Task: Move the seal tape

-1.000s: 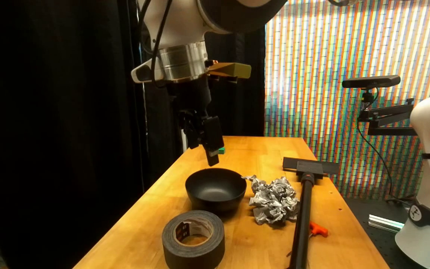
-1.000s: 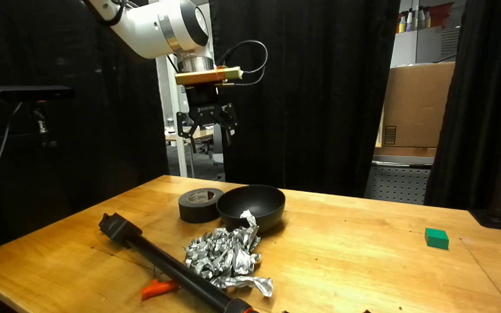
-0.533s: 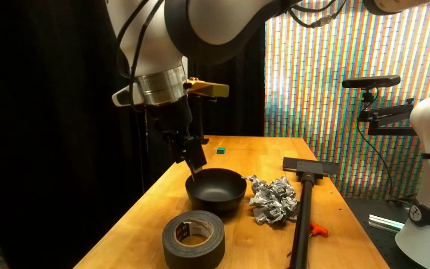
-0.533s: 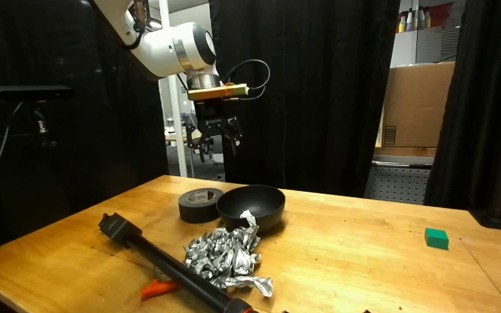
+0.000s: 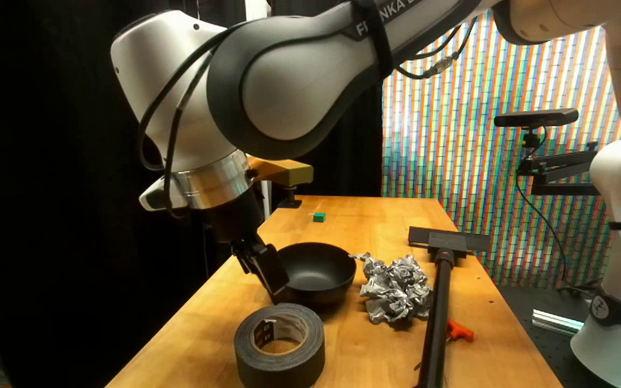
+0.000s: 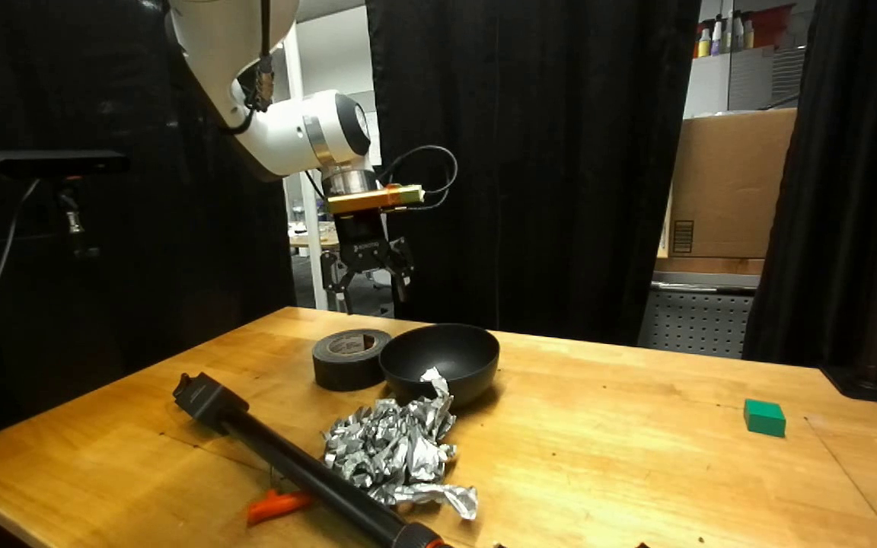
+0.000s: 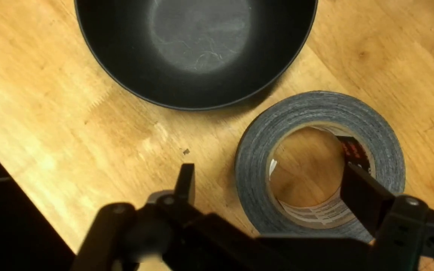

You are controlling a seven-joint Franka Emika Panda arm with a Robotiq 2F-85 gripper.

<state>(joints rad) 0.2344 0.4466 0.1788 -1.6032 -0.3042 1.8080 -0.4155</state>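
Note:
The seal tape (image 5: 281, 369), a wide grey roll with a hollow core, lies flat on the wooden table. In an exterior view it shows beside the black bowl (image 6: 469, 384). In the wrist view the tape (image 7: 252, 169) fills the middle right, below the bowl (image 7: 198, 88). My gripper (image 6: 374, 303) is open and empty, above the table near the tape. In the wrist view the fingers (image 7: 268, 167) are spread: the left one appears over bare wood left of the roll, the right one appears over the roll's core and right side. The gripper's palm covers part of the roll's lower edge.
A crumpled silver foil lump (image 5: 397, 291) lies beside the bowl. A black pole (image 6: 301, 460) lies on the table by the foil, with an orange-handled tool (image 6: 277, 506) next to it. A green block (image 6: 764, 418) sits farther off. The table edge shows in the wrist view (image 7: 21, 184).
My arm and open gripper have moved down toward the table and closer to the tape. The tape, bowl and foil have not moved.

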